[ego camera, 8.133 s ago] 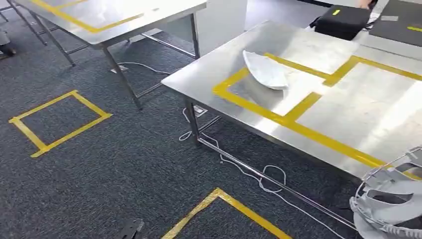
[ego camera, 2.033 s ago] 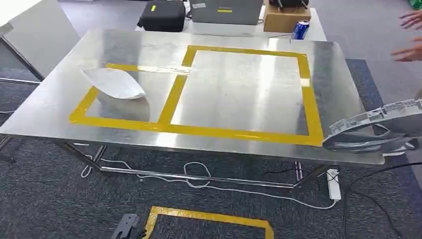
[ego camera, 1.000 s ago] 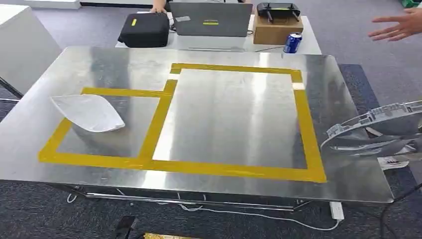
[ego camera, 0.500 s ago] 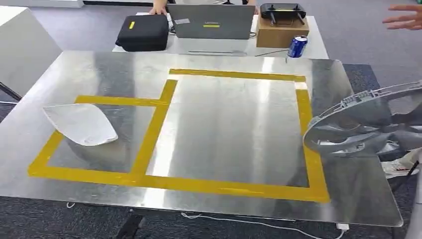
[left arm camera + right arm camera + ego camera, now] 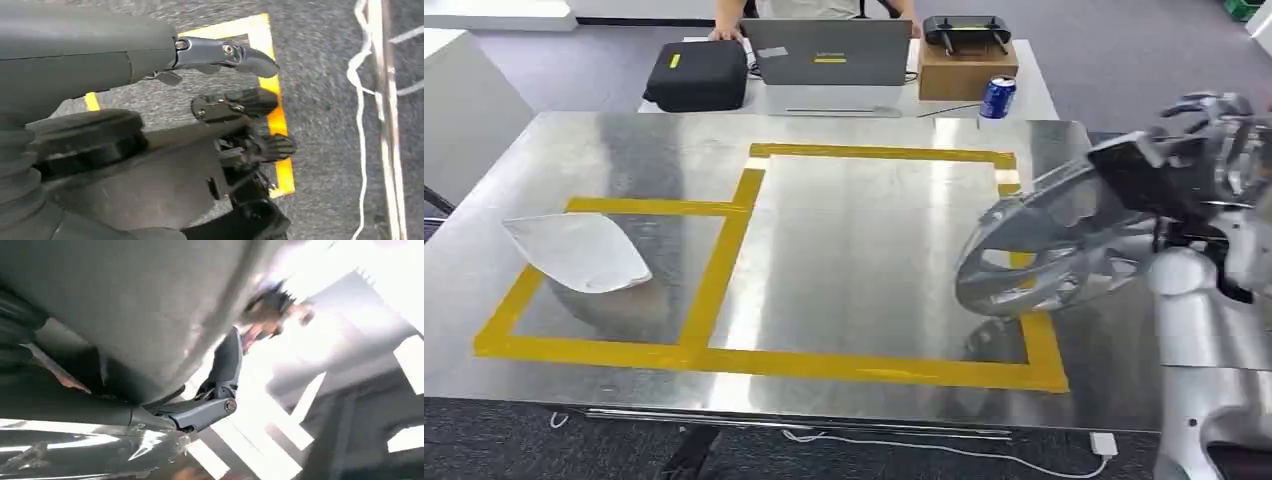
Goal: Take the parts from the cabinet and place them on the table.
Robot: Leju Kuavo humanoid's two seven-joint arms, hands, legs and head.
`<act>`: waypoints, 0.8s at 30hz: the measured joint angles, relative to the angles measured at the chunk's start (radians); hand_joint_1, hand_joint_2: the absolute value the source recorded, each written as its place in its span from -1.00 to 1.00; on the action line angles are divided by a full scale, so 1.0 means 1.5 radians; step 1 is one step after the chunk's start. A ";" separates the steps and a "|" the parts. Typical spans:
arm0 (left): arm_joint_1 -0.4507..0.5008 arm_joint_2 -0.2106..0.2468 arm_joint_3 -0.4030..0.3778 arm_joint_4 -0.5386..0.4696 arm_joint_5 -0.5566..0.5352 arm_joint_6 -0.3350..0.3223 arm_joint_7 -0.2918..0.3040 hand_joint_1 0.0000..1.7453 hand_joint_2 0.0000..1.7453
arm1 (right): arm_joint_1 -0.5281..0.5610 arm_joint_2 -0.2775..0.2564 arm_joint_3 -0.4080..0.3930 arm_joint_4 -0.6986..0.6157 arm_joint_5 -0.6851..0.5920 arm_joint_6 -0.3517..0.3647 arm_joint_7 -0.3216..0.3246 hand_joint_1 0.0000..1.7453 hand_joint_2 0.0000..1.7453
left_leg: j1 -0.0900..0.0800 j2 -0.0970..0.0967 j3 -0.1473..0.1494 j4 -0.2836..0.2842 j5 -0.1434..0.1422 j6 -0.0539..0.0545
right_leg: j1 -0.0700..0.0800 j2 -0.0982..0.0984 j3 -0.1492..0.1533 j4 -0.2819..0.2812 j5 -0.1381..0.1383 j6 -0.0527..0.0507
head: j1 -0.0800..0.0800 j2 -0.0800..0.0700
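Steel table (image 5: 844,260), one white part (image 5: 579,252); one grey wheel cover (image 5: 1044,240) in right hand (image 5: 1184,185) fingers, left hand (image 5: 235,120) fingers apart.

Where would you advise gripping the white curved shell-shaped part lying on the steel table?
Probably the white curved shell-shaped part is best gripped at its raised edge facing the large taped box, approached from above: it rests tilted on the steel table, leaving that rim lifted.

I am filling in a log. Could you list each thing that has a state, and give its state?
Grey wheel-shaped part: held tilted above the table.
White curved part: lying on the table.
Right hand: holding the grey part.
Left hand: holding nothing, fingers apart.
Laptop: open.
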 joint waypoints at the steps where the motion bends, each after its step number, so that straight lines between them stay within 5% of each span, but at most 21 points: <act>1: -0.005 -0.001 -0.005 0.000 -0.002 -0.003 0.001 -1.00 1.00 | -0.017 0.024 0.032 0.034 -0.002 0.017 -0.007 1.00 1.00 | 0.000 0.001 0.002 0.000 0.000 0.000 | 0.000 0.001 0.002 0.000 0.000 0.000 | -0.001 0.000; 6: -0.018 -0.009 -0.022 0.000 -0.004 -0.009 0.017 -1.00 1.00 | -0.030 0.170 0.169 0.174 -0.055 0.031 -0.030 1.00 1.00 | 0.002 -0.008 0.001 0.000 0.006 -0.003 | 0.002 -0.010 0.002 0.000 0.000 -0.001 | -0.001 0.000; 9: -0.018 -0.014 -0.029 0.000 -0.009 -0.011 0.016 -1.00 1.00 | -0.030 0.214 0.252 0.220 -0.121 0.020 -0.029 1.00 1.00 | 0.002 -0.011 0.000 0.000 0.007 -0.004 | 0.002 -0.012 0.002 0.000 0.000 -0.001 | -0.001 0.000; 17: -0.023 -0.022 -0.060 0.000 -0.015 0.000 0.036 -1.00 1.00 | -0.032 0.253 0.438 0.324 -0.260 -0.041 -0.030 1.00 1.00 | 0.002 -0.011 0.000 0.000 0.005 -0.003 | 0.002 -0.012 0.004 -0.002 -0.001 -0.001 | -0.001 0.000; 24: -0.020 -0.021 -0.065 0.000 -0.005 0.006 0.046 -1.00 1.00 | -0.051 0.253 0.439 0.394 -0.249 -0.098 -0.037 1.00 1.00 | 0.002 -0.012 0.001 0.000 0.004 -0.001 | 0.002 -0.013 0.006 -0.004 -0.001 -0.001 | 0.000 0.000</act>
